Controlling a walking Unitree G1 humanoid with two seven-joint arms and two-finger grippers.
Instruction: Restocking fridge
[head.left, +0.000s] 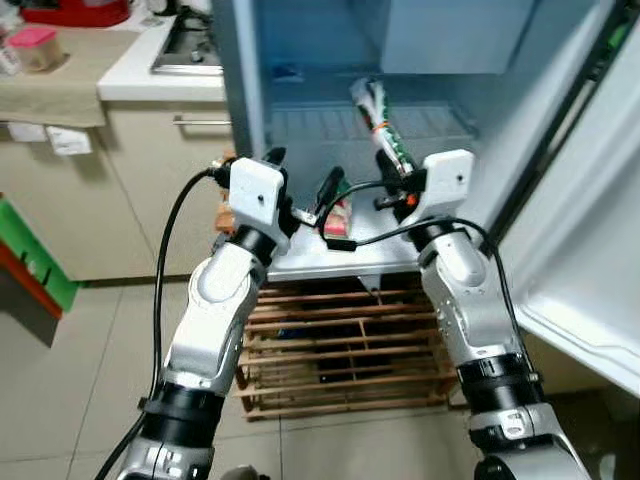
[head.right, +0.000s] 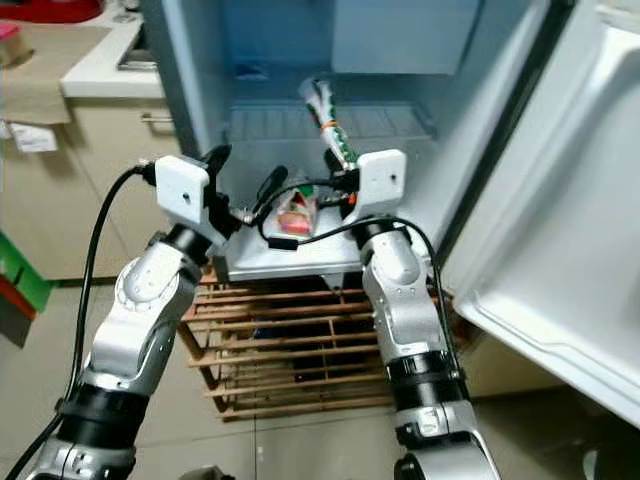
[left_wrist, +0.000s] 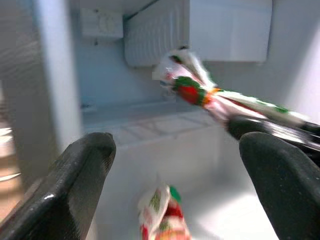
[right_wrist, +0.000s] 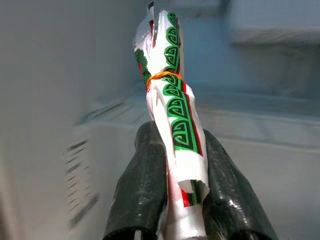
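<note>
Right gripper (right_wrist: 185, 200), its two black fingers (right_wrist: 142, 185) clamped on the lower end of a long, rolled green-and-white packet (right_wrist: 172, 115) bound by an orange band; the packet points up and inward, its upper end hanging above the fridge's pale shelf (head.left: 300, 262). Left gripper (left_wrist: 175, 165), fingers (left_wrist: 82, 170) spread wide and grasping nothing, poised just inside the open fridge (head.left: 240, 90) beside a small red-and-green pouch (head.left: 338, 212) that already rests on the shelf. Fridge door (head.left: 590, 250) swung open to the robot's right; wooden rack (head.left: 345, 345) below the compartment; kitchen counter (head.left: 150, 70) to the robot's left. Step in hand, as judged: carrying the packet in for placement. The next move calls for lowering it onto bare shelf clear of the pouch, then releasing the grip
</note>
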